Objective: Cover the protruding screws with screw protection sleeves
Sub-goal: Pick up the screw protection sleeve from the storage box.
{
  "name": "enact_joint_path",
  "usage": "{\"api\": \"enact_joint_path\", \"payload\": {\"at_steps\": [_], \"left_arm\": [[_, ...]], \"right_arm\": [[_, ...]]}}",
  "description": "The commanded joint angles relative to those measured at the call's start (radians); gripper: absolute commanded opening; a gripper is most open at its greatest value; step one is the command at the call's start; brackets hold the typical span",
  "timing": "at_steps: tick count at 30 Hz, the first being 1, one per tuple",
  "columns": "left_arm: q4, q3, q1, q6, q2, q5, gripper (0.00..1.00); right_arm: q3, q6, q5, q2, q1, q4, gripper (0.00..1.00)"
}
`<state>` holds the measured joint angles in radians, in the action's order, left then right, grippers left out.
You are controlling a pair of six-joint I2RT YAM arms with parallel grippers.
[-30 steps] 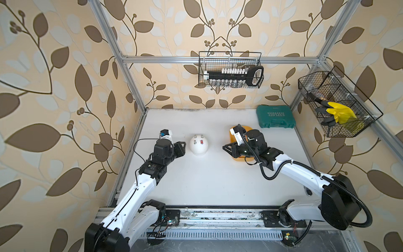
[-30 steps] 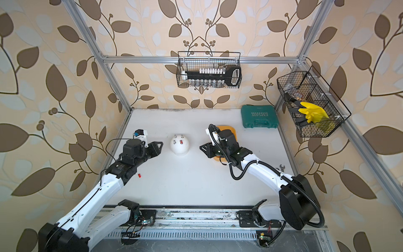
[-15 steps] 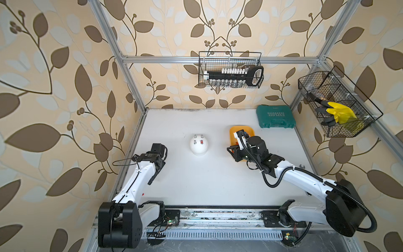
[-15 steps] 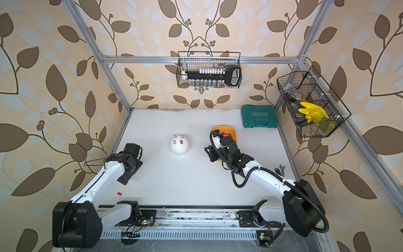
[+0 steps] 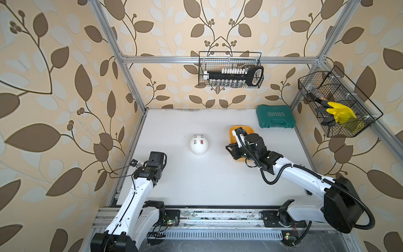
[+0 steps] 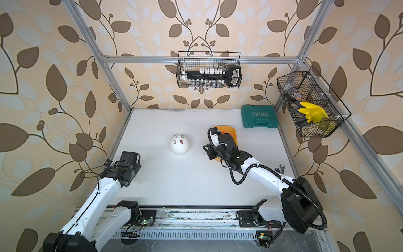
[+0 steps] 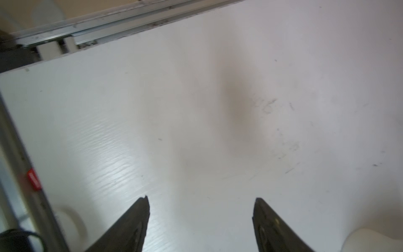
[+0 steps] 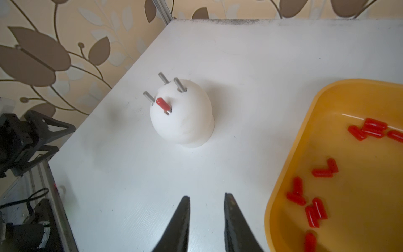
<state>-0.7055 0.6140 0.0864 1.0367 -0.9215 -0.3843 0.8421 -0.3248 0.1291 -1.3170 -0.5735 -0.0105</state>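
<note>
Left pincer [image 7: 201,197] now away from dome [image 5: 198,145].

Robot test cell: aluminium frame [image 5: 196,59], wallpapered panels, wire tool baskets [image 5: 231,69], white table [image 5: 207,179]

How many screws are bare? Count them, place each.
3. Two screws stand at the dome's back, one at its front left; the front-right one wears a sleeve. None looks hidden.

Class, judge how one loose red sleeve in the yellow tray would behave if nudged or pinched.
Likely rolls when nudged: the sleeve is a round cylinder lying sideways on the smooth tray floor. Probably slippery to pinch: its surface looks glossy. Probably very light, being tiny beside the dome.
</note>
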Motion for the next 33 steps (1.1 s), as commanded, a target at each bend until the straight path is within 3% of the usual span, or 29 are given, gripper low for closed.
{"api": "enact_joint_path", "payload": {"at_steps": [1,4,6,9,13,18,24,28,33], "left_arm": [[0.254,0.154,0.150,-0.242,-0.111,0.082,0.75],[0.329,0.306,0.363,-0.411,-0.231,0.044,0.74],[0.392,0.376,0.441,-0.526,-0.309,0.104,0.74],[0.517,0.407,0.490,-0.647,-0.385,0.283,0.72],[0.634,0.427,0.531,-0.749,-0.432,0.452,0.69],[0.653,0.476,0.550,-0.799,-0.489,0.575,0.68],[0.650,0.487,0.561,-0.827,-0.513,0.588,0.67],[0.653,0.488,0.560,-0.839,-0.544,0.599,0.68],[0.652,0.476,0.560,-0.834,-0.550,0.606,0.68]], "right_arm": [[0.098,-0.053,-0.048,0.009,0.061,0.093,0.29],[0.232,-0.091,-0.030,-0.042,0.139,0.269,0.29],[0.335,-0.087,0.003,-0.113,0.177,0.402,0.26],[0.475,-0.041,-0.026,-0.223,0.187,0.572,0.21],[0.615,-0.021,-0.100,-0.364,0.213,0.686,0.16],[0.757,0.019,-0.108,-0.560,0.300,0.752,0.14],[0.876,0.115,-0.111,-0.747,0.336,0.707,0.13],[0.947,0.221,0.010,-0.840,0.352,0.680,0.13],[1.049,0.297,0.054,-0.938,0.357,0.718,0.14]]}}
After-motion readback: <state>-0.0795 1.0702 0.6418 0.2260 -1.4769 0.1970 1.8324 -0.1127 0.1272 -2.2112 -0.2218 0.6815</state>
